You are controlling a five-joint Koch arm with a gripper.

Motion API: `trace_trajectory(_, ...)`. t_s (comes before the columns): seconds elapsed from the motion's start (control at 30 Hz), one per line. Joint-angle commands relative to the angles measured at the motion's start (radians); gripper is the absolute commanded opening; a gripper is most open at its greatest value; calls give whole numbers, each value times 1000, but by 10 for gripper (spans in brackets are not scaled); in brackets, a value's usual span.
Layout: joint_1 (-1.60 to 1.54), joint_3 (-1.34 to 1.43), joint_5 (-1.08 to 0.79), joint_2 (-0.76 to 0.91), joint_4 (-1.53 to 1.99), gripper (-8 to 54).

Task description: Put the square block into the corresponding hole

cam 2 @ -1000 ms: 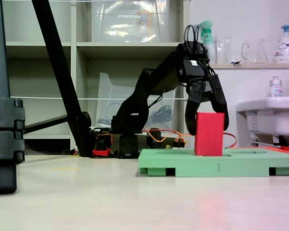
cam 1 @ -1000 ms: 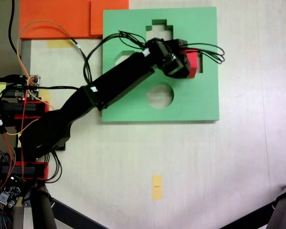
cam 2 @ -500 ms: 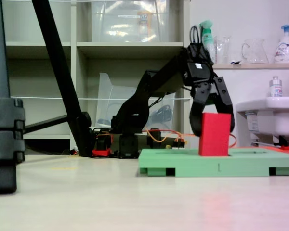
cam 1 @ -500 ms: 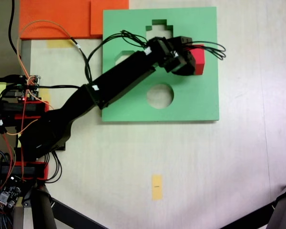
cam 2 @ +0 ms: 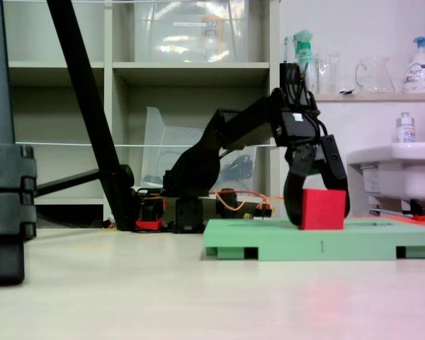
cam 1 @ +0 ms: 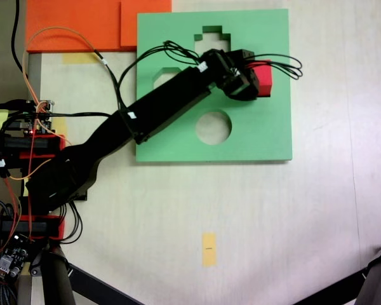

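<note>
half of the square block (cam 2: pixel 322 209) looks sunk into the green foam board (cam 1: pixel 267 136), with the rest standing above the board's top face in a fixed view. from above, the red cube (cam 1: pixel 263 80) sits near the board's right edge, toward its far side, where the corresponding hole must lie beneath it; the hole itself is hidden by the cube and the gripper (cam 1: pixel 246 81). the gripper (cam 2: pixel 316 210) straddles the block, its jaws down either side and seemingly pinching it.

my worry is a jam. if the cube is slightly twisted against the cutout, foam will bind on foam and pressing harder could drag the whole board along the bench. letting go too soon may leave the block proud. a lift with the jaws clamped would pull it out again.
</note>
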Motion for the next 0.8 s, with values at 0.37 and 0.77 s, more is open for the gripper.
trace_trajectory(0.37,-5,28,-190,321,308,457)
trace_trajectory(0.77,472,57,-1052,732,314,450)
